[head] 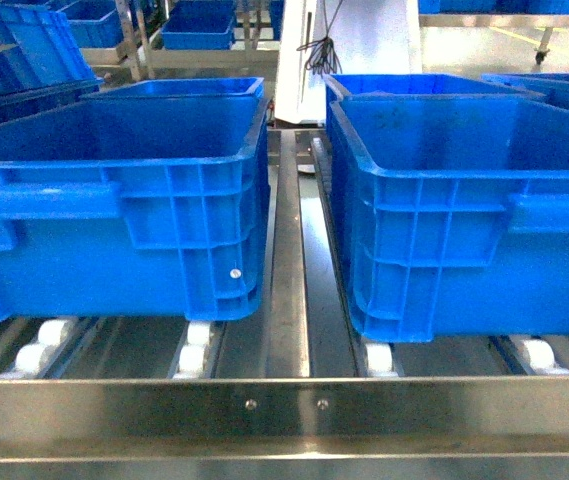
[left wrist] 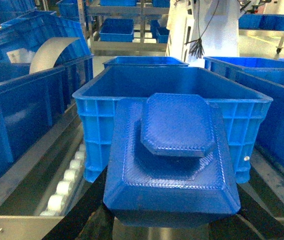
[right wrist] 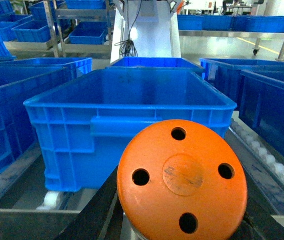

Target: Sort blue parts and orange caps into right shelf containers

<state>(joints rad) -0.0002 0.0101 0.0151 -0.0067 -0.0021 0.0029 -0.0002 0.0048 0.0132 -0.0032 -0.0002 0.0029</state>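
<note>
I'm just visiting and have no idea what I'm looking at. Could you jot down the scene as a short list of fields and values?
Setting: blue bins on a metal roller shelf
Left bin: open top, inside not visible from the head view
Right bin: open top, inside not visible from the head view
Left arm: carries a blue part, stepped and flat-topped, just short of a bin
Right arm: carries an orange cap, round with four holes
Gripper fingers: partly hidden behind the pieces
Sorting: neither piece is in a bin yet
</note>
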